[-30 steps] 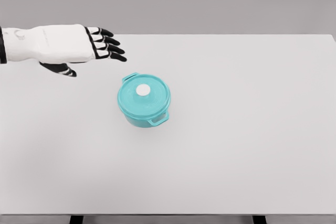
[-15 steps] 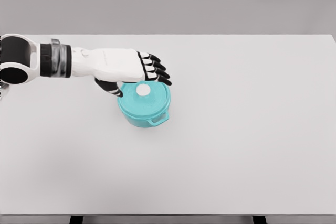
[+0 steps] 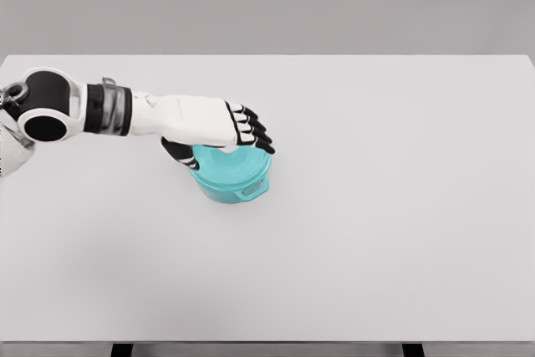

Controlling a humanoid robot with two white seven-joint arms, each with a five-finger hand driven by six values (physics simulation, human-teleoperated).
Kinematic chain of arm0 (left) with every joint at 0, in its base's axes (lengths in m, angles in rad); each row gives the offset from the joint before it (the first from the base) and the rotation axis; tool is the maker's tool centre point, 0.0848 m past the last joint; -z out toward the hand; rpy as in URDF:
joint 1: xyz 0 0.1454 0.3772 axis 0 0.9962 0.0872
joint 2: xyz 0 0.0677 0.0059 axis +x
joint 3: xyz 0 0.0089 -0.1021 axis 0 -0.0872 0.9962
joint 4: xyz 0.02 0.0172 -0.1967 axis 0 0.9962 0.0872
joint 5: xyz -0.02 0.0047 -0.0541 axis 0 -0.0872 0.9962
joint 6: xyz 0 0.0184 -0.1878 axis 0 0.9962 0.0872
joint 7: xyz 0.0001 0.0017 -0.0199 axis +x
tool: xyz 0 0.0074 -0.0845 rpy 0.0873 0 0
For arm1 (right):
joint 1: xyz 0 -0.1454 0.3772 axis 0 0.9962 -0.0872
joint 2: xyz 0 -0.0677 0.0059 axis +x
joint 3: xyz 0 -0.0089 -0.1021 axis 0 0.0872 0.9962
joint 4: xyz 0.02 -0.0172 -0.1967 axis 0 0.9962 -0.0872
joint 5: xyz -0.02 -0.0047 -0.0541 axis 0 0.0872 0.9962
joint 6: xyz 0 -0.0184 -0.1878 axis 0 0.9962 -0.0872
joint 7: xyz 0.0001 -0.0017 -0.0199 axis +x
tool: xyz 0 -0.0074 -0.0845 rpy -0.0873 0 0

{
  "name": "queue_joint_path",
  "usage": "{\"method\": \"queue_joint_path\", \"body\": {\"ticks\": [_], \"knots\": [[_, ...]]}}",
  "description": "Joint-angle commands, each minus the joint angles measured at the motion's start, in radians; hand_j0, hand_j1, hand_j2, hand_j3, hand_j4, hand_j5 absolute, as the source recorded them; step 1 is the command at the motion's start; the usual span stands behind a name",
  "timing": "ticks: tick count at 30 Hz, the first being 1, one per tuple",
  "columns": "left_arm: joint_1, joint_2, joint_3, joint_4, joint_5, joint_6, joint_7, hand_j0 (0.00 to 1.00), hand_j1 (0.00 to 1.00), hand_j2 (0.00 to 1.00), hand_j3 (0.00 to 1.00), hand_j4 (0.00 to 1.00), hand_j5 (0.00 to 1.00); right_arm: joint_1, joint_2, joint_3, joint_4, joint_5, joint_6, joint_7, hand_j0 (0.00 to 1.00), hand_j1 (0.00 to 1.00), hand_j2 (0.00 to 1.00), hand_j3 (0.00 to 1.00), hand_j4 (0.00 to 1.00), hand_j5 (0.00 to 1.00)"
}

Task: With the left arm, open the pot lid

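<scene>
A round teal lidded pot (image 3: 234, 180) is sitting left of centre on the white table (image 3: 393, 206). The left hand (image 3: 213, 127) is covering its lid, fingers (image 3: 255, 134) curling over it; whether they are gripping is unclear.

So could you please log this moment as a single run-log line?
phase: reaching for lid | left hand: over pot, covering knob, grasp unclear | lid: still on | right arm: out of view
</scene>
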Motion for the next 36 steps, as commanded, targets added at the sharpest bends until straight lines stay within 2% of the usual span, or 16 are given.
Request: {"method": "queue_joint_path", "body": {"ticks": [1, 7, 9, 11, 22, 33, 36], "knots": [[0.0, -0.017, -0.015, 0.014, 0.005, 0.002, -0.002, 0.99, 0.99, 0.99, 0.99, 0.99, 0.99, 0.0, 0.0, 0.0, 0.0, 0.0, 0.0, 0.0, 1.0, 1.0, 1.0, 1.0, 1.0, 1.0], [-0.011, -0.018, -0.015, 0.036, 0.003, 0.003, -0.003, 0.96, 0.96, 0.96, 0.96, 0.96, 0.96, 0.0, 0.0, 0.0, 0.0, 0.0, -0.002, 0.0, 1.0, 1.0, 1.0, 1.0, 1.0, 1.0], [-0.011, -0.023, -0.013, 0.059, -0.041, 0.005, -0.003, 0.95, 0.95, 0.95, 0.95, 0.95, 0.95, 0.0, 0.0, 0.0, 0.0, 0.0, 0.0, 0.0, 1.0, 1.0, 1.0, 1.0, 1.0, 1.0], [-0.011, -0.037, -0.015, 0.088, -0.05, 0.002, -0.003, 0.95, 0.95, 0.95, 0.95, 0.95, 0.95, 0.0, 0.0, 0.0, 0.0, 0.0, 0.0, 0.0, 1.0, 1.0, 1.0, 1.0, 1.0, 1.0], [-0.009, -0.043, -0.019, 0.09, -0.066, -0.003, -0.003, 0.8, 0.8, 0.8, 0.8, 0.8, 0.8, 0.0, 0.0, 0.0, 0.0, 0.0, 0.0, 0.0, 1.0, 1.0, 1.0, 1.0, 1.0, 1.0], [-0.011, -0.043, -0.021, 0.09, -0.066, -0.005, -0.003, 0.8, 0.8, 0.8, 0.8, 0.8, 0.8, 0.0, 0.0, 0.0, 0.0, 0.0, 0.0, 0.0, 1.0, 1.0, 1.0, 1.0, 1.0, 1.0], [-0.009, -0.043, -0.021, 0.09, -0.066, -0.006, -0.003, 0.73, 0.73, 0.73, 0.73, 0.73, 0.73, 0.0, 0.0, 0.0, 0.0, 0.0, 0.0, 0.0, 1.0, 1.0, 1.0, 1.0, 1.0, 1.0]]}}
